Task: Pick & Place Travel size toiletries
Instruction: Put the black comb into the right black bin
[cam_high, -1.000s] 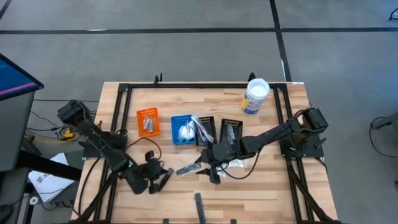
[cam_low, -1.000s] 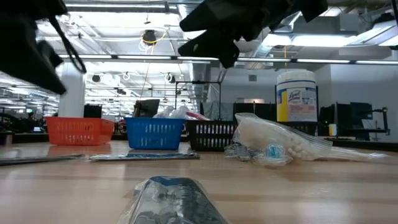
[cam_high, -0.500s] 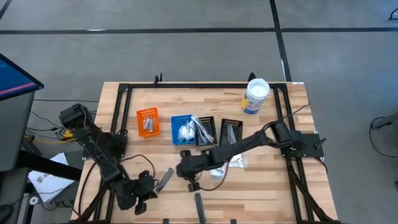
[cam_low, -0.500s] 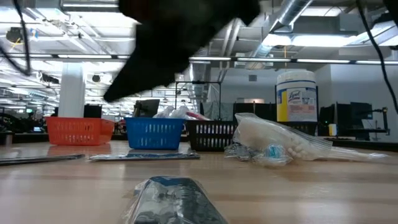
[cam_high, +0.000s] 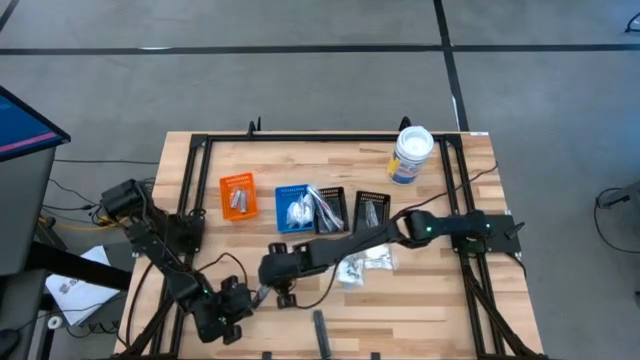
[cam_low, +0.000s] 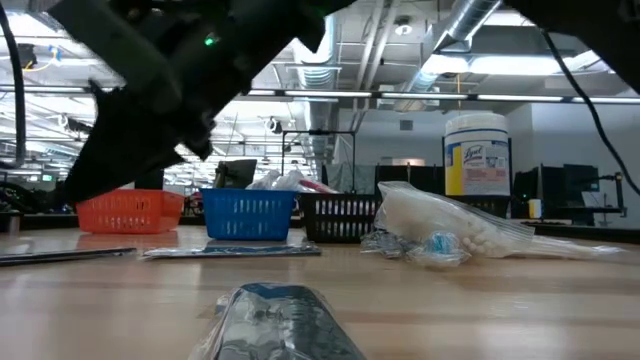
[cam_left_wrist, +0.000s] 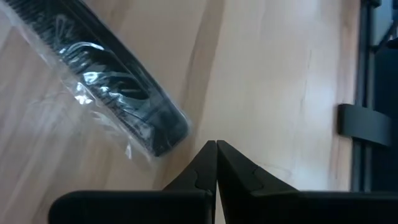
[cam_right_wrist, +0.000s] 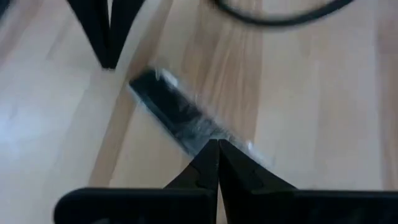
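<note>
Near the table's (cam_high: 420, 300) front edge, we see both claws closed and empty: right claw (cam_high: 283, 297) over a wrapped black comb (cam_right_wrist: 177, 118), left claw (cam_high: 232, 318) beside it.

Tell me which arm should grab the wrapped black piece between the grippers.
Right, probably: the right gripper's shut tips sit at the wrapped black piece's end; the left gripper, also shut, has it off to one side.

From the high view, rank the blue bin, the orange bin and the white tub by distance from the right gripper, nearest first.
Right gripper sits at the near-centre of the table.
1. Blue bin: just beyond it, middle of the table.
2. Orange bin: farther back, toward the left arm's side.
3. White tub: far corner on the right arm's side.
</note>
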